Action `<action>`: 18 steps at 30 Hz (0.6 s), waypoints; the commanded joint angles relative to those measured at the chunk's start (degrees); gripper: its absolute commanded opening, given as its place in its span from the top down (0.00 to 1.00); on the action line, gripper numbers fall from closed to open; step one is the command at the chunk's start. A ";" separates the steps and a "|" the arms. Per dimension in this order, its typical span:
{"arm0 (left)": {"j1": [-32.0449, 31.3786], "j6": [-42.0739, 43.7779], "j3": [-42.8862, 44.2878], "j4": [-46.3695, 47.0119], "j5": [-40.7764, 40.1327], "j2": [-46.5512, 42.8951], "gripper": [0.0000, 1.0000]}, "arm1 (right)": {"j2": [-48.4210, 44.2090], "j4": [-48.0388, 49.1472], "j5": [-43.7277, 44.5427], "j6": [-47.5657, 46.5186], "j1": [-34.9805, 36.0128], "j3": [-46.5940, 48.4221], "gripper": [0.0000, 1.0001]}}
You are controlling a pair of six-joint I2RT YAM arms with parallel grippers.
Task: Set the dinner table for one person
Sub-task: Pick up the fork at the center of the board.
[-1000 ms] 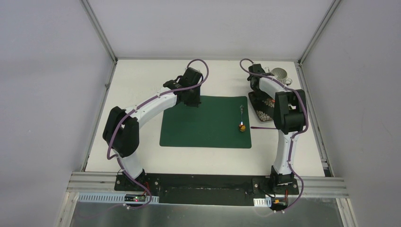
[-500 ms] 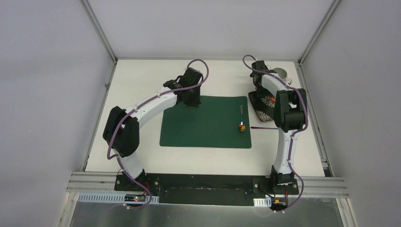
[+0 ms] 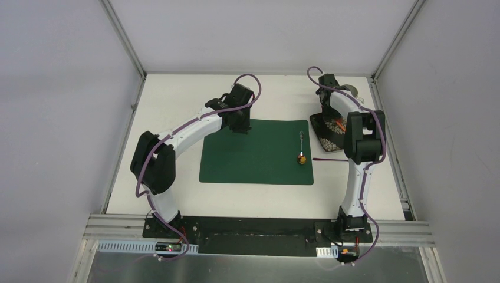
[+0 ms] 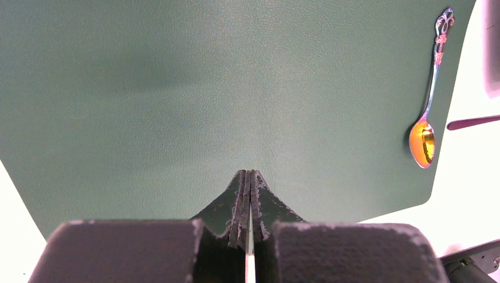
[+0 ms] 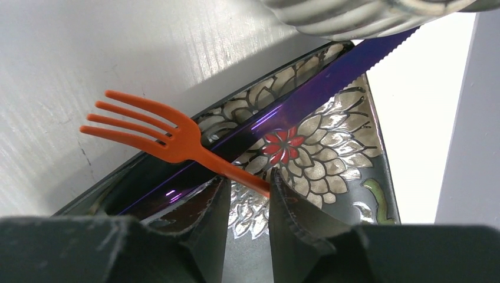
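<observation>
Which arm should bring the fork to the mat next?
Right. The right gripper straddles the fork handle over the plate. The left gripper is shut at the far edge of the mat, well away from the fork.

White arms (image 3: 188,127), black joints, purple cables (image 3: 247,75)

Lit bright and even from above. Casts only a soft shadow across the mat (image 4: 147,73). Glares on spoon (image 4: 423,143) and knife (image 5: 283,115), washes out the table (image 4: 471,183), blurs near fingers (image 5: 206,236) in wrist views
</observation>
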 commanded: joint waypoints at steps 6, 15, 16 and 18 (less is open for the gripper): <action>0.26 -0.57 2.25 -0.09 -0.29 -0.89 1.00 | 1.01 -0.98 -7.73 3.16 -0.06 -3.06 0.73; -0.09 -0.64 2.08 -0.08 0.04 -1.23 1.00 | -0.34 -0.70 -9.70 4.63 0.45 -5.75 0.91; -0.09 -0.60 2.04 -0.03 0.08 -1.34 1.00 | -0.52 -0.62 -9.94 4.72 0.50 -6.05 0.94; -0.10 -0.59 2.03 -0.04 0.10 -1.54 1.00 | -0.82 -0.63 -10.02 5.02 0.86 -6.46 0.99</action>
